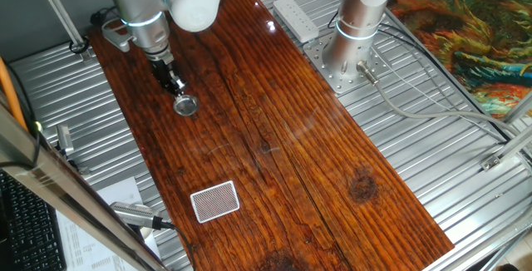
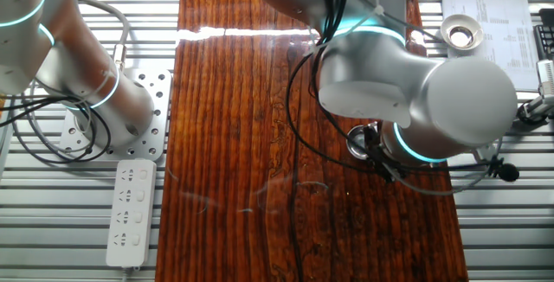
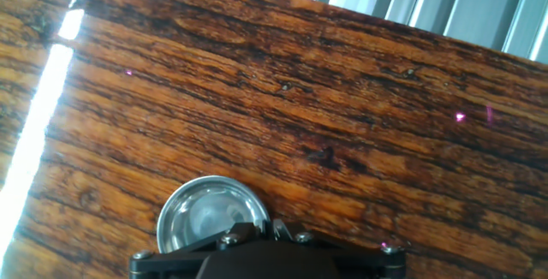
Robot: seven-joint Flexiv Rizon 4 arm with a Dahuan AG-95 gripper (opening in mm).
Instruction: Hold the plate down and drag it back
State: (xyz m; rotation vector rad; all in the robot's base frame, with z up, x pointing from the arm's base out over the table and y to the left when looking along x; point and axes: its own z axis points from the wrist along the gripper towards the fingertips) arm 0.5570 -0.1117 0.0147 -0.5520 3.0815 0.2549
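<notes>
The black two-finger gripper (image 1: pixel 178 91) points down at the glossy brown wooden tabletop (image 1: pixel 283 146), its tip meeting the small round shiny silver metal plate (image 1: pixel 185 105); the fingers are closed. In the hand view the plate (image 3: pixel 208 216) lies directly under the dark gripper body (image 3: pixel 265 258), which covers its near rim; the raised rim and the darker centre show. In the other fixed view about half of the plate (image 2: pixel 356 140) shows beside the silver arm housing (image 2: pixel 415 83). A rounded-corner rectangular card with a red-and-white lattice pattern (image 1: pixel 215 201) lies flat well apart from the gripper, toward the table's near end. A white power strip (image 1: pixel 296 17) rests off the board, beside a second silver arm base (image 1: pixel 353 42).
</notes>
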